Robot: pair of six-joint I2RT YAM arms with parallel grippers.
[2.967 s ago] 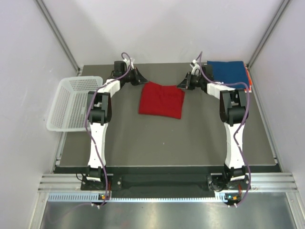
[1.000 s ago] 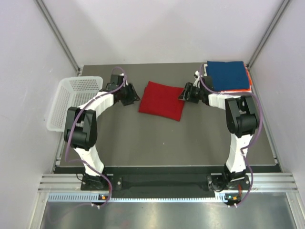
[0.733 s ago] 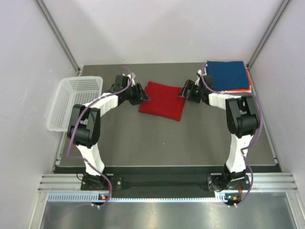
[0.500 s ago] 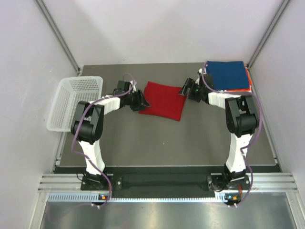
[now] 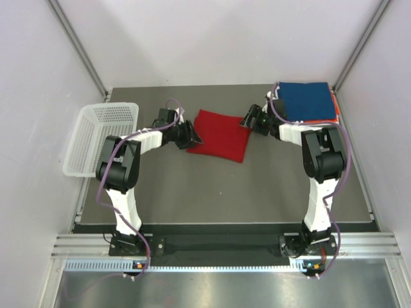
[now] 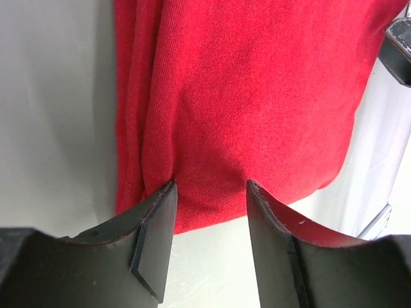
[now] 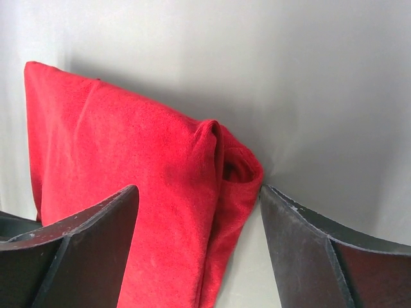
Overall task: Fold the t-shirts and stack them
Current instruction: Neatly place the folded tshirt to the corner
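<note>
A bright red t-shirt [image 5: 219, 135], folded into a rough square, lies flat in the middle of the dark table. My left gripper [image 5: 191, 136] is at its left edge. In the left wrist view its open jaws [image 6: 210, 186] reach just over the red cloth's [image 6: 257, 96] hem with nothing pinched. My right gripper [image 5: 249, 120] is at the shirt's far right corner. In the right wrist view it [image 7: 198, 192] stands open, straddling the folded red corner [image 7: 128, 147]. A folded dark blue t-shirt [image 5: 309, 101] tops a stack with an orange one [image 5: 335, 110] at the back right.
A white mesh basket [image 5: 96, 138] stands at the table's left edge, tipped over the side. Grey walls and slanted frame posts close in the back and both sides. The right gripper's tip [image 6: 401, 51] shows at the edge of the left wrist view.
My left gripper has moved toward the front, from the red shirt's back left corner to its left edge. My right gripper has opened wider and shifted slightly along the shirt's far right corner.
</note>
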